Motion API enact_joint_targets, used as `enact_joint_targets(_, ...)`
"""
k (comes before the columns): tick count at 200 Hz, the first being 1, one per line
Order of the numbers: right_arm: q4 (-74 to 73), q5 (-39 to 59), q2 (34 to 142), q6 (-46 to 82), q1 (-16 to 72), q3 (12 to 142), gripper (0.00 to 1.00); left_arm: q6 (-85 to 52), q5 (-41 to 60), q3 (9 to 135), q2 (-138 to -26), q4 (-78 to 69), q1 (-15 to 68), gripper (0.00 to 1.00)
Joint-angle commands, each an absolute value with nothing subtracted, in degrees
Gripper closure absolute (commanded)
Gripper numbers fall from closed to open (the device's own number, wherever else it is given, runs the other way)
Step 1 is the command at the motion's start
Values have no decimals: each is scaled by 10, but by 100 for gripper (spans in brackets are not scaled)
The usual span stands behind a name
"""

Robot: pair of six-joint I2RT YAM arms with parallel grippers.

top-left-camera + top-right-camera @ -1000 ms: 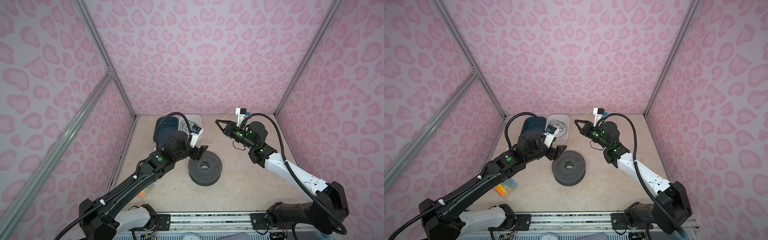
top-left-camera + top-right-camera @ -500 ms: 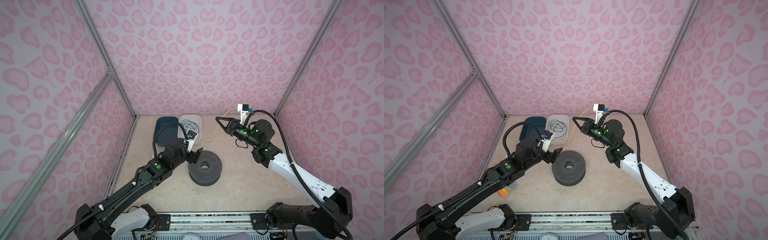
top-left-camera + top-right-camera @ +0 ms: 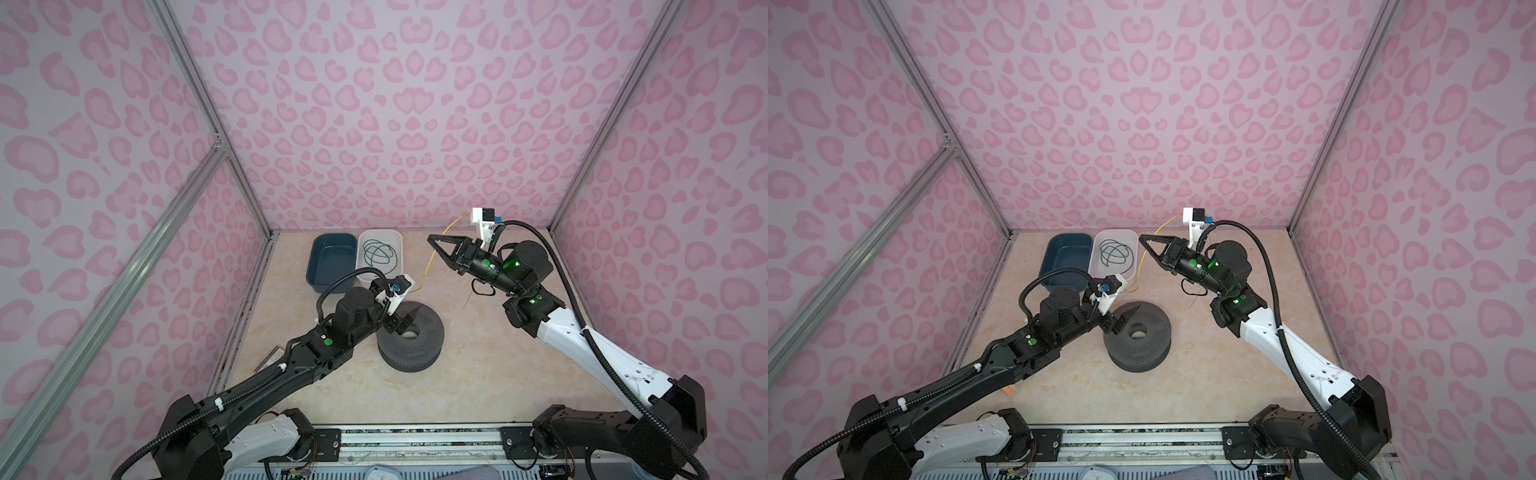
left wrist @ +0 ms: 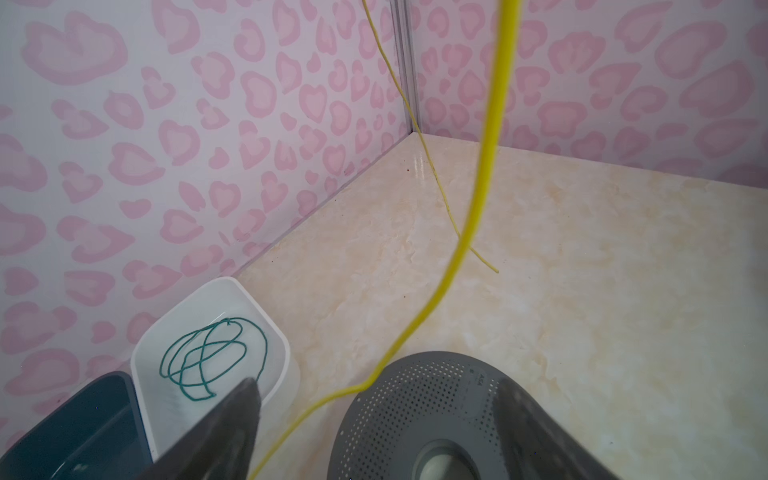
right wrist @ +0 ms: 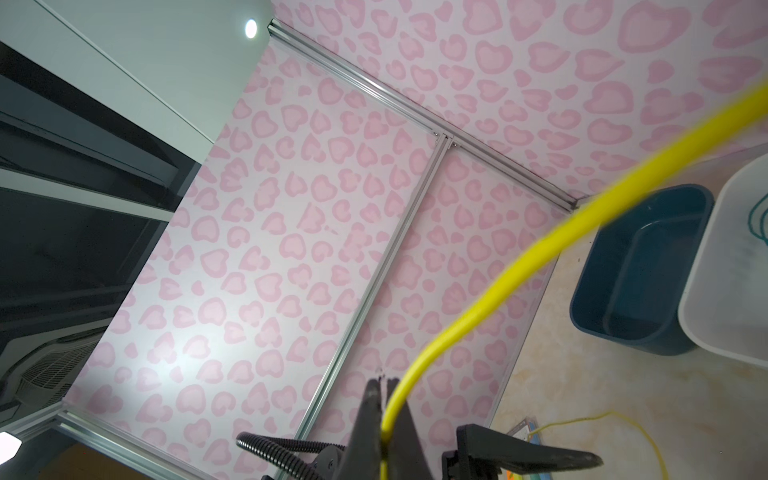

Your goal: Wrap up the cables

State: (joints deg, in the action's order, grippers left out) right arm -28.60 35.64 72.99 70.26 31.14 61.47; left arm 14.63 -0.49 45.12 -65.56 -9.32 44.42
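A thin yellow cable (image 3: 432,259) (image 3: 1143,259) hangs from my right gripper (image 3: 432,239) (image 3: 1142,237), which is shut on it above the table's far middle. In the right wrist view the cable (image 5: 498,282) leaves the closed fingertips (image 5: 382,382). Its lower stretch (image 4: 484,166) drops to the edge of the grey perforated spool (image 3: 419,345) (image 3: 1142,349) (image 4: 415,407). My left gripper (image 3: 401,320) (image 3: 1124,318) (image 4: 382,399) stands open over the spool's left side, holding nothing. A dark green cable (image 3: 379,254) (image 3: 1116,254) (image 4: 208,361) lies in loose loops in the white bin (image 3: 399,239).
An empty dark blue bin (image 3: 332,257) (image 3: 1065,257) stands against the white bin at the back left. A small coloured packet (image 3: 270,359) lies by the left wall. Pink patterned walls close in the left, back and right sides.
My left arm has barely moved, keeping its open gripper over the spool's left side. The right gripper has risen a little and stays shut on the yellow cable.
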Motion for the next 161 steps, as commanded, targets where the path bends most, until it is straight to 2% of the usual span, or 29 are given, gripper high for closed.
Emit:
enact_joint_targets(1, -318, 372, 730, 720, 312, 612, 100, 197, -36, 463, -680, -144, 444, 15)
enact_joint_targets(22, -314, 377, 722, 723, 312, 611, 100, 215, -56, 459, -699, -176, 443, 20)
enact_joint_targets(43, -308, 379, 712, 722, 311, 609, 100, 218, -51, 473, -725, -167, 443, 29)
enact_joint_targets(59, -295, 381, 702, 715, 304, 608, 100, 211, -43, 475, -737, -162, 442, 42)
enact_joint_targets(87, -274, 378, 683, 704, 269, 604, 100, 187, -41, 466, -735, -151, 443, 78)
enact_joint_targets(94, -264, 378, 679, 697, 259, 604, 100, 182, -41, 463, -729, -147, 443, 84)
enact_joint_targets(114, -242, 365, 670, 675, 227, 600, 100, 157, -36, 456, -711, -129, 442, 89)
enact_joint_targets(129, -236, 361, 670, 668, 206, 597, 100, 144, -30, 448, -698, -119, 442, 96)
enact_joint_targets(161, -240, 341, 677, 652, 160, 590, 100, 113, -11, 442, -677, -79, 442, 96)
